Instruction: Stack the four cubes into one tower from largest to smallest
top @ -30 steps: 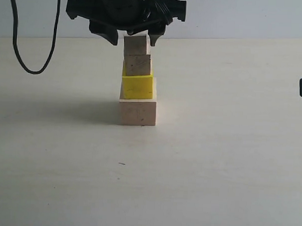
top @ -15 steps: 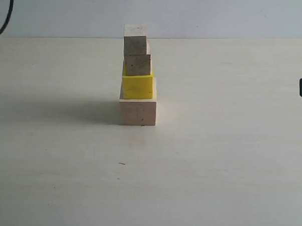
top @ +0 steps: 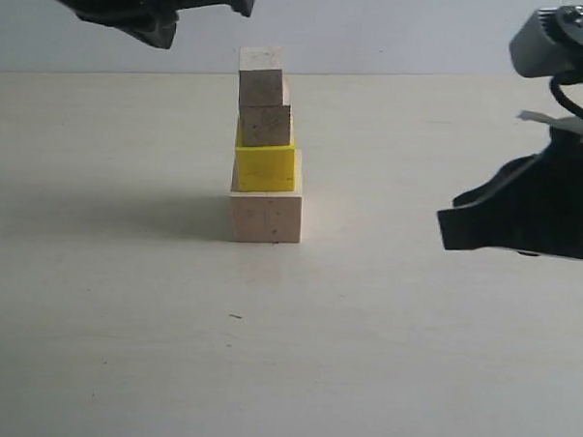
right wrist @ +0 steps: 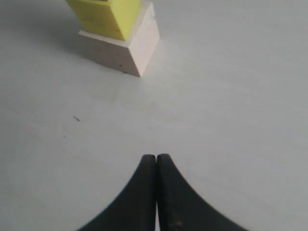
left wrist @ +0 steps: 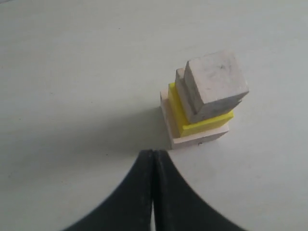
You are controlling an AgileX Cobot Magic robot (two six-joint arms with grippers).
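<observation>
On the table (top: 122, 327), the tower (top: 265, 150) stands upright, long axis vertical, left claw (left wrist: 153, 154) and right claw (right wrist: 157, 157) clenched empty.

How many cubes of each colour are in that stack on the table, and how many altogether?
Pale bare wood: 3 (large wood cube, medium wood cube, small wood cube)
Yellow: 1 (yellow cube)
Total: 4
</observation>
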